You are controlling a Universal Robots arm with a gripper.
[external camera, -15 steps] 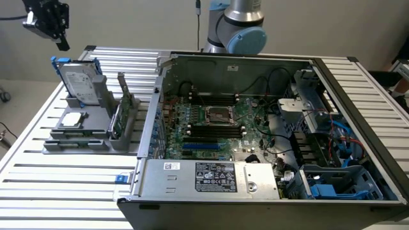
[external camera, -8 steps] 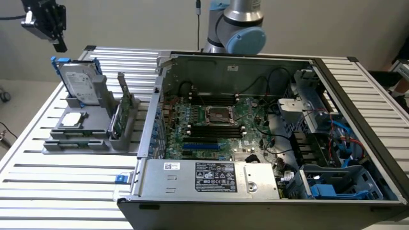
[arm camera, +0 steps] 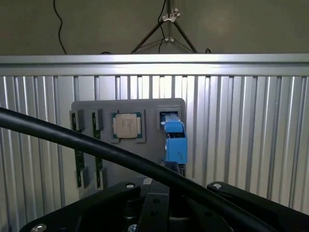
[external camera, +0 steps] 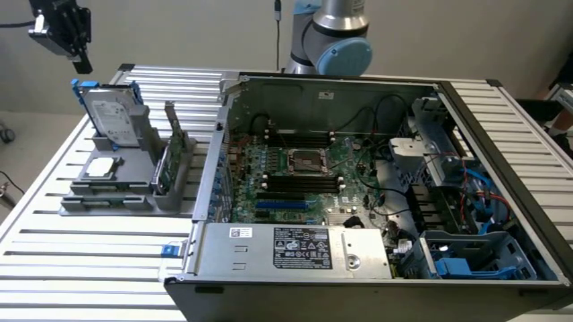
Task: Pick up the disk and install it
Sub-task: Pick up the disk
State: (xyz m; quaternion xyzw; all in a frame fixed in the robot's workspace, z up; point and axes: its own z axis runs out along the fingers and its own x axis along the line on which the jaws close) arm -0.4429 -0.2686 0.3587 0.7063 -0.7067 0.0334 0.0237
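One flat, blue-framed metal disk (external camera: 114, 119)

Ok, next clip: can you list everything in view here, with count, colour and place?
silver-grey metal disk in a blue plastic carrier: one, silver-grey and blue, upright in the holder
grey plastic holder: one, grey, on the table at the exterior view's left
small square silver chip: one, silver, flat on the holder
thin green circuit card: one clearly visible, green, on edge in the holder
open grey metal computer case: one, grey, on the table
green motherboard: one, green, inside the case
slatted silver metal table: one, silver, under everything
robot arm: one, silver and light blue, beyond the case's far wall
gripper: one, black, above the disk, apart from it, fingers shut, holding nothing
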